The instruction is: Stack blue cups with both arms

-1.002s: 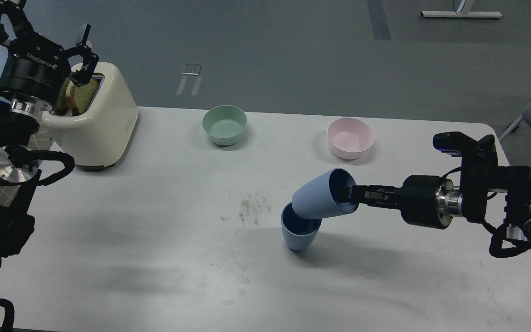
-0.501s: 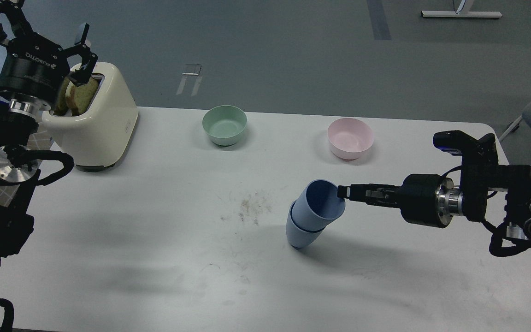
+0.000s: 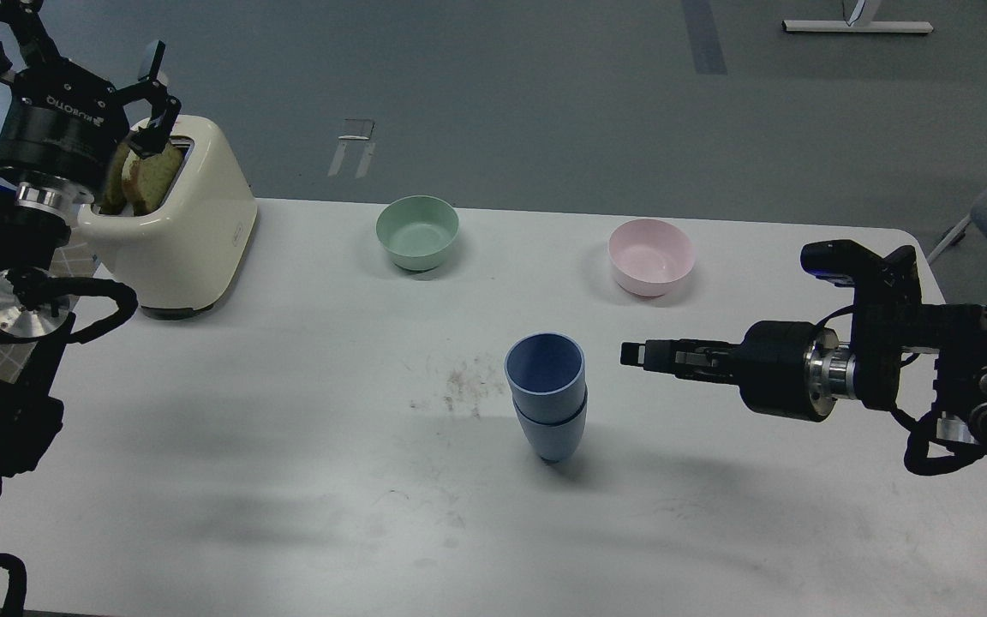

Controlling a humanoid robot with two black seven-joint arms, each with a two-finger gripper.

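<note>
Two blue cups stand nested, one inside the other, upright near the table's middle: the upper cup (image 3: 545,368) sits in the lower cup (image 3: 551,433). My right gripper (image 3: 632,353) points left at rim height, a short gap to the right of the stack. It touches nothing and holds nothing, and its fingers look only slightly apart. My left gripper (image 3: 74,47) is raised at the far left, above and beside the toaster, with its fingers spread wide and empty.
A cream toaster (image 3: 189,227) with bread slices stands at the back left. A pale green bowl (image 3: 417,231) and a pale pink bowl (image 3: 651,255) stand at the back. Crumbs (image 3: 463,381) lie left of the stack. The white table (image 3: 288,480) ends at the right near my right arm.
The right gripper let go of the tilted cup, and it slid into the standing cup. The stack settled upright, and the gripper stayed almost in place. The left arm stayed still.
</note>
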